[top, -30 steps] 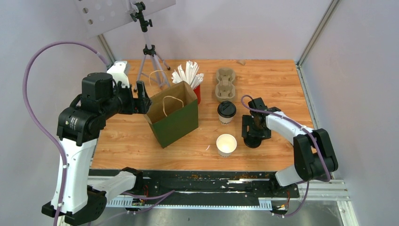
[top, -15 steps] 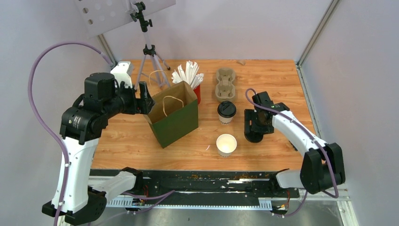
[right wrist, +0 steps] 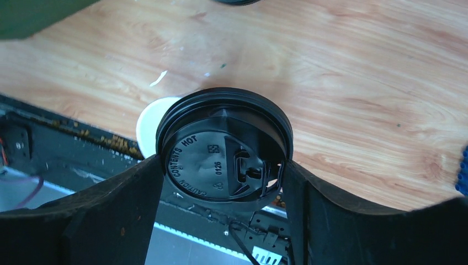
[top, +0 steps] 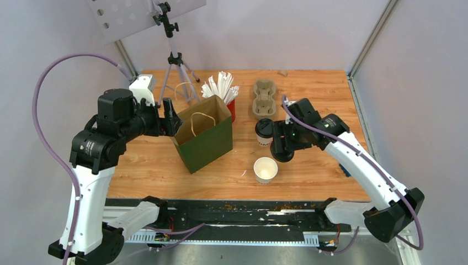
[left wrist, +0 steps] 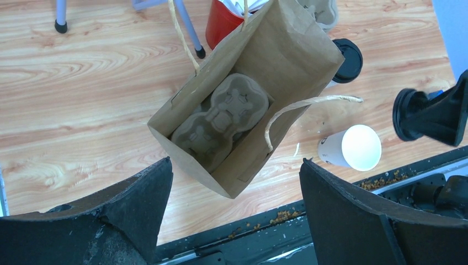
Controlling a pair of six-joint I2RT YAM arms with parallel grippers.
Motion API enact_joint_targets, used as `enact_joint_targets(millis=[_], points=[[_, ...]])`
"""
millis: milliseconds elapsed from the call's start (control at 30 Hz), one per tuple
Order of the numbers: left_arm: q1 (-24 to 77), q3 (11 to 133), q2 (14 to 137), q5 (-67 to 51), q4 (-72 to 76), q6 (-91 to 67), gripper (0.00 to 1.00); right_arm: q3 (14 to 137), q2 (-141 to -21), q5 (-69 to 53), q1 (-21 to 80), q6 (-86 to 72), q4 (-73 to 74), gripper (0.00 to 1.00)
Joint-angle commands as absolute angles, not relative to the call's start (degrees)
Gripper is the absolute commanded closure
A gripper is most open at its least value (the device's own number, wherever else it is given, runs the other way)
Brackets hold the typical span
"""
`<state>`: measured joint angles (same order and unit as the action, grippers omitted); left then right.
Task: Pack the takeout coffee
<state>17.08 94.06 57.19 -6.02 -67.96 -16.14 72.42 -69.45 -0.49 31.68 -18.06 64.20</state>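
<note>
Takeout coffee, both cups on the table point(top: 320, 88) right of the paper bag point(left wrist: 287, 55): lidded cup point(top: 265, 131) further back, open cup point(top: 265, 169) nearer, probably wanting its cover before packing; black lid point(right wrist: 223, 152) clamped between the right gripper's point(right wrist: 221, 171) jaws near that open cup, likely for capping; reads "CAUTION CONTENTS HOT" in raised letters; left gripper point(left wrist: 234, 165) above the bag, jaws wide apart, holding nothing; pulp tray point(left wrist: 221, 118) already inside, seemingly to seat the cups.

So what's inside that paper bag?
A beige pulp cup tray lies inside the paper bag, with no cups in it. Whatever might be under the tray is covered, so that cannot be seen.
</note>
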Motion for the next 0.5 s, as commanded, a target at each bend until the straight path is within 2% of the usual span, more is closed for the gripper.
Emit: enact_joint_targets(millis=[0,467], points=[[16.7,93.8,56.3,-6.8,-66.1,-16.0,0.08,75.4,-71.5,1.8,38.4,-21.3,68.3,0.27],[16.7,93.8,55.8,-6.1,-66.3,-15.4,0.08,74.1,-79.0,4.3,47.8,-23.6,64.3,0.25]])
